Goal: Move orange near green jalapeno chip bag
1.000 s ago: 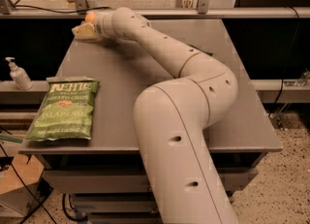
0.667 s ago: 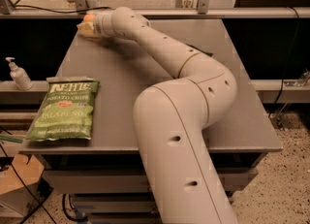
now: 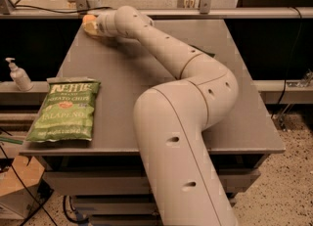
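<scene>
Cream claw (image 3: 94, 28), far corner of grey table (image 3: 234, 98); orange fruit (image 3: 88, 22); green white-lettered bag (image 3: 66, 111).

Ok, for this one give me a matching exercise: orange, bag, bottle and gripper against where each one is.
Things:
1. orange
2. bag
3. bottle
4. gripper

Places:
a. lying flat at the front left of the table
b. standing off the table, to its left
c. the round thing at the table's far left corner
d. at the tip of the arm, next to the orange

Pairs: 1-c, 2-a, 3-b, 4-d.
</scene>
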`<state>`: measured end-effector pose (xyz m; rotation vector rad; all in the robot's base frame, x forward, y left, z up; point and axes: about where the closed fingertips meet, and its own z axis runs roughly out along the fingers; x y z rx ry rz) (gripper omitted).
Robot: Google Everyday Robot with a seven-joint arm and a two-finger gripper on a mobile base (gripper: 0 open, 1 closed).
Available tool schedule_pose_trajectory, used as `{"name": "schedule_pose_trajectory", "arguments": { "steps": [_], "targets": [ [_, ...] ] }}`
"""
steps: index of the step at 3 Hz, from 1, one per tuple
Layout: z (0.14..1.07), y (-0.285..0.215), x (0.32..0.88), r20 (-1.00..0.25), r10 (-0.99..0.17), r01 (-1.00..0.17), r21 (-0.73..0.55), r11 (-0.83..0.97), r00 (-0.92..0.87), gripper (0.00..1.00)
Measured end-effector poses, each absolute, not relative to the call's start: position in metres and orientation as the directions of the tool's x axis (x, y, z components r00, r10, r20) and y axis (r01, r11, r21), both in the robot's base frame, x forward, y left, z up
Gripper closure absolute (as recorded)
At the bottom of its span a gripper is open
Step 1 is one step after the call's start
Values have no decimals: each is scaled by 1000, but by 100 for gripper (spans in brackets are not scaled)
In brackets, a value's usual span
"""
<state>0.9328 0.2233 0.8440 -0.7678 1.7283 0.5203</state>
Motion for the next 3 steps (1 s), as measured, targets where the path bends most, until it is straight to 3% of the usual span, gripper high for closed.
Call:
{"name": "schedule_pose_trajectory", "arguments": {
  "steps": [1, 3],
  "targets": [
    [858, 215, 925, -962, -223, -737, -37, 675, -157, 100],
    [910, 179, 846, -969, -230, -832, -53, 551, -90, 100]
  ]
}}
